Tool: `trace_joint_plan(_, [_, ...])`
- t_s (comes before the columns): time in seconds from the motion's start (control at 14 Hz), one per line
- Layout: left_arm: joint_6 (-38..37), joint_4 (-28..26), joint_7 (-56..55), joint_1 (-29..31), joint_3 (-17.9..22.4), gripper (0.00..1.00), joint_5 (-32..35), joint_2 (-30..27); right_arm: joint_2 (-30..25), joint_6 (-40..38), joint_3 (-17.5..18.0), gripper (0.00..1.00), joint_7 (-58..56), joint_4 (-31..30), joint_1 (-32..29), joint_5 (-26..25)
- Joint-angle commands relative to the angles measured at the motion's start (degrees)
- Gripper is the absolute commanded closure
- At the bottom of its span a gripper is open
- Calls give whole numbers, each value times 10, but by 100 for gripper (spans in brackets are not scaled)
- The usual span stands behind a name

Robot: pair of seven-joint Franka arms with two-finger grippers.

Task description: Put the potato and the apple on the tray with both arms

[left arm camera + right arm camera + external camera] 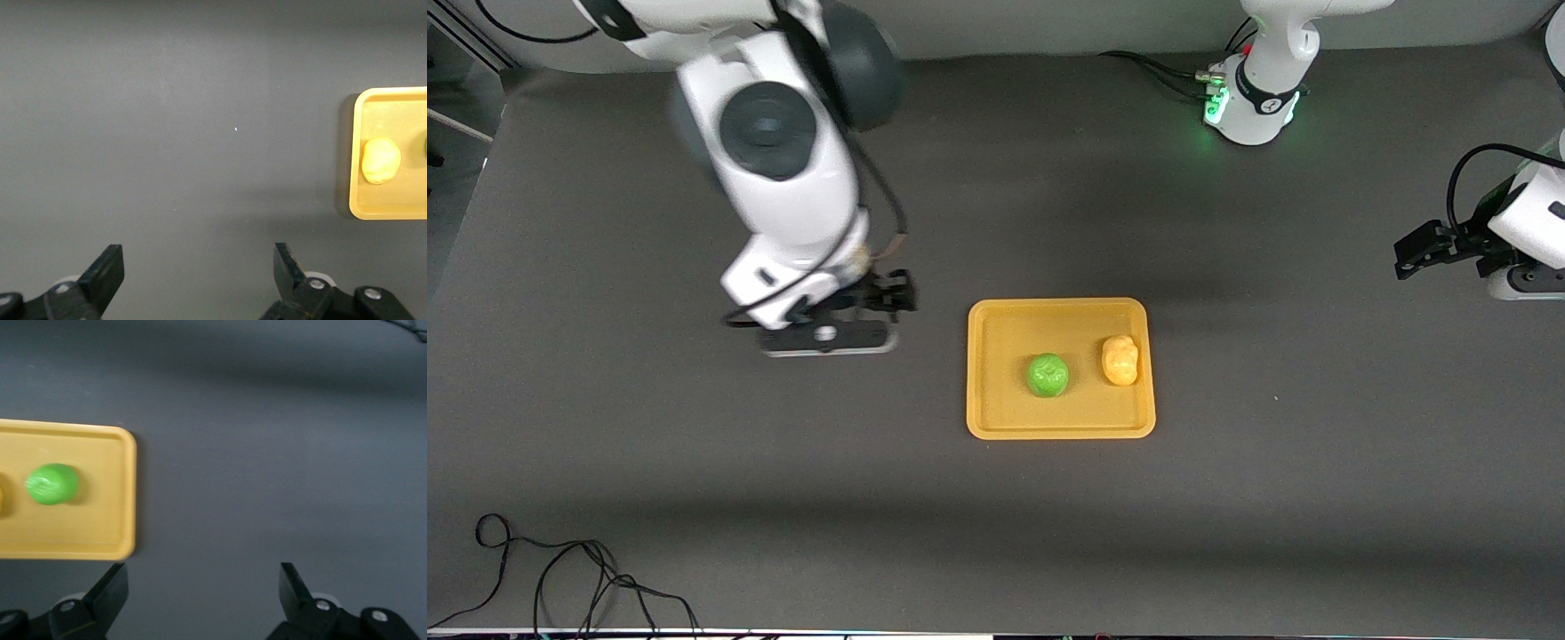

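Observation:
The orange-yellow tray [1000, 356] lies in the middle of the table. The green apple [1048, 375] and the yellow-orange potato [1120, 360] rest on it side by side, apart, the potato toward the left arm's end. My right gripper [891, 293] is open and empty above the bare table beside the tray, toward the right arm's end. Its wrist view shows the apple [52, 484] on the tray [100, 527]. My left gripper [1421, 251] is open and empty, well off from the tray at the left arm's end. Its wrist view shows the potato [380, 160] on the tray [393, 203].
Another arm's base [1254, 98] with a green light stands at the table's edge farthest from the front camera. Loose black cables [560, 578] lie at the corner nearest that camera, at the right arm's end. Dark grey table surrounds the tray.

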Motion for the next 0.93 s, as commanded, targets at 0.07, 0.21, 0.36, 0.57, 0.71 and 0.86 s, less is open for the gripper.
trace_joint_plan(0.07, [-7,3,8,-2,4,0,6,-3,-155,34,11,0,-107,-187,-86,6])
trace_joint_plan(0.21, [-7,3,8,-2,4,0,6,-3,-201,49,13,0,-143,-239,-128,14])
trace_joint_plan(0.36, [-6,3,8,-2,4,0,6,-3,-240,70,16,0,-185,-290,-176,18])
trace_joint_plan(0.57, [-6,3,8,-2,4,0,6,-3,-269,87,18,0,-242,-331,-236,27])
trace_joint_plan(0.71, [-6,3,9,-2,4,0,6,-3,-269,86,17,0,-255,-330,-268,27])
trace_joint_plan(0.86, [-7,3,9,-2,4,0,6,-3,-269,82,4,0,-258,-328,-271,26])
